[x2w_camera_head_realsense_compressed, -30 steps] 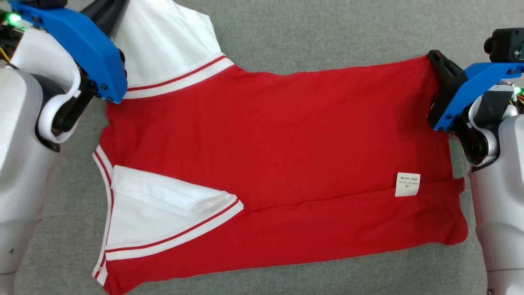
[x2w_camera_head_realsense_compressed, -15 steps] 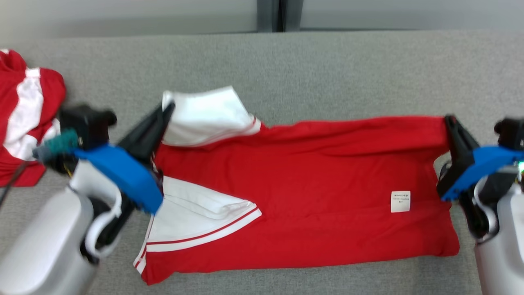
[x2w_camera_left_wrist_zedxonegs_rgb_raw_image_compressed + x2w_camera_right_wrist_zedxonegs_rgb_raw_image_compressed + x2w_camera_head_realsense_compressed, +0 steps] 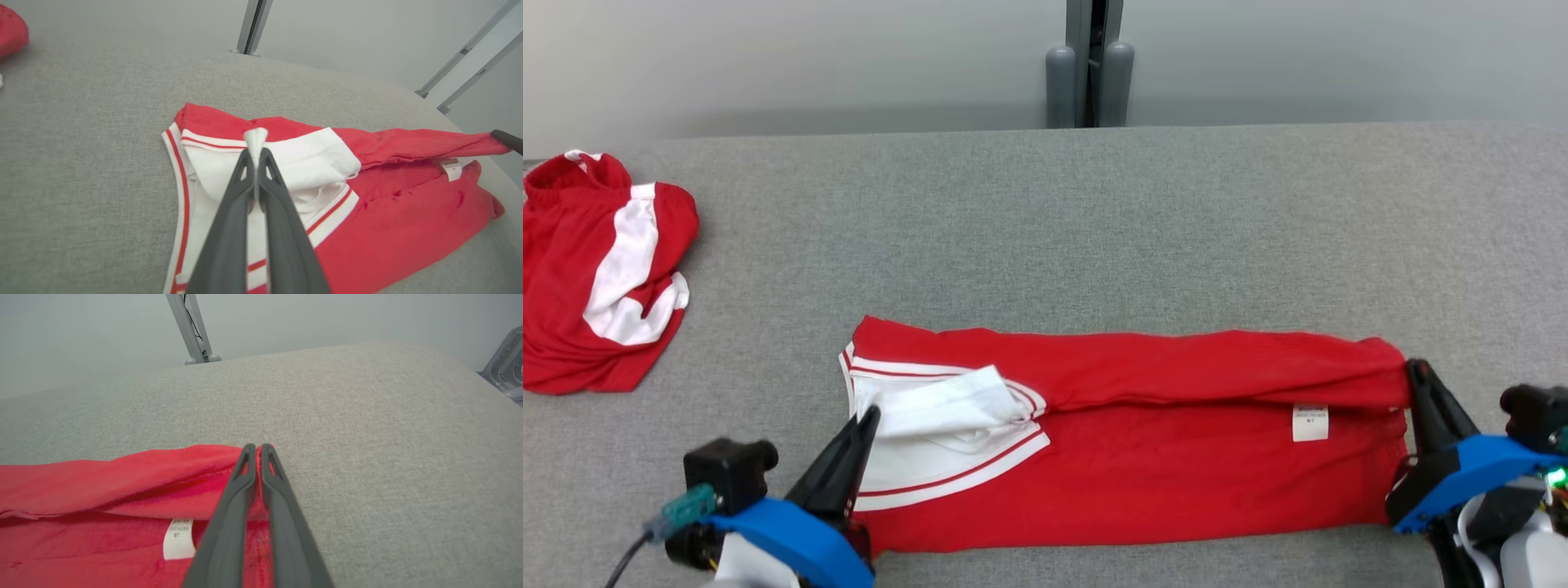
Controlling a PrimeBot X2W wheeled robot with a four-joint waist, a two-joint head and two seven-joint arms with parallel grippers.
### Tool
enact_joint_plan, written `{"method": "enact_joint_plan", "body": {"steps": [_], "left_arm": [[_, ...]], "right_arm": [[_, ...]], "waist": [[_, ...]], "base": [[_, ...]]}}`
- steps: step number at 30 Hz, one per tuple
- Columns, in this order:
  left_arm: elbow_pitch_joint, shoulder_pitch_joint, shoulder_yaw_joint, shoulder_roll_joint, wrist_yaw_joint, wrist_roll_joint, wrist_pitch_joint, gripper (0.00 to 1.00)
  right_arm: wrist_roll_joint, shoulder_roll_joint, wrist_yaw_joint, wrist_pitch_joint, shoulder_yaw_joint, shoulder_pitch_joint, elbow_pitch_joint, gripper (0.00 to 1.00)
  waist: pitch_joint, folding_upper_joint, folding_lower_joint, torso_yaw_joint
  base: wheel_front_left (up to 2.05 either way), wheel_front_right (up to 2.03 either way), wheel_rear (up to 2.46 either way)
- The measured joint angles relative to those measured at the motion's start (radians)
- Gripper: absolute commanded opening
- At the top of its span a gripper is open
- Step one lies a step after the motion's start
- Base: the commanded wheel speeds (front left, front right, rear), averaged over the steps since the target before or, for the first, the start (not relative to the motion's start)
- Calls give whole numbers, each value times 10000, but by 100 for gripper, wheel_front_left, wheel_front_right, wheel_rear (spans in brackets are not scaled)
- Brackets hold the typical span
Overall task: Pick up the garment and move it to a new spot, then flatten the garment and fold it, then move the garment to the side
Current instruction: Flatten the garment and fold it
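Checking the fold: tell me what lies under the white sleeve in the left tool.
Under the sleeve, pinched by the left tool, a second white sleeve with striped cuff shows, lying on the red shirt. How far it runs beneath is covered.

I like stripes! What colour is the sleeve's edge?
Sleeve edge: white with a red stripe, clearest in left wrist view.

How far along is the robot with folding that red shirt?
Done: the red shirt lies on the grey table with one long side folded over. In hand: the left gripper pinches its white sleeve, the right gripper its other end, both shut. Left: finishing the fold and moving it aside.
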Motion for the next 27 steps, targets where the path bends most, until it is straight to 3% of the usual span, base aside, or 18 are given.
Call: {"method": "enact_joint_plan", "body": {"steps": [1, 2, 3, 10, 17, 23, 27], "left_arm": [[82, 146, 29, -44, 4, -15, -165, 40], [144, 287, 65, -107, 12, -84, -324, 56], [203, 437, 109, -174, 15, -171, -487, 100], [36, 1209, 777, -558, 391, -460, -1586, 100], [-548, 1236, 1685, -788, 1012, 454, -1927, 100], [-583, 1224, 2073, -1101, 1411, 1103, -1956, 100], [-403, 1315, 2165, -1256, 1413, 1085, -1956, 100]], "right_arm": [[-21, 61, 0, -90, -8, 150, -77, 37], [-63, 117, 0, -165, -13, 271, -125, 100], [-127, 165, 0, -249, -50, 401, -169, 100], [-374, 355, 0, -545, -570, 1005, -349, 100], [-773, 393, 0, -579, -930, 1039, -345, 100], [-1041, 416, 0, -428, -752, 890, 401, 100], [-1078, 418, 0, -299, -734, 569, 1262, 100]], "waist": [[-37, 0, 0, 3], [-70, 0, 0, 5], [-109, 0, 1, 10], [-338, 0, 1, 80], [-506, 0, 2, 298], [-584, 0, 2, 459], [-546, 0, 2, 575]], "base": [[0, 0, 0], [0, 0, 0], [0, 0, 0], [0, 0, 0], [0, 0, 0], [0, 0, 0], [0, 0, 0]]}}
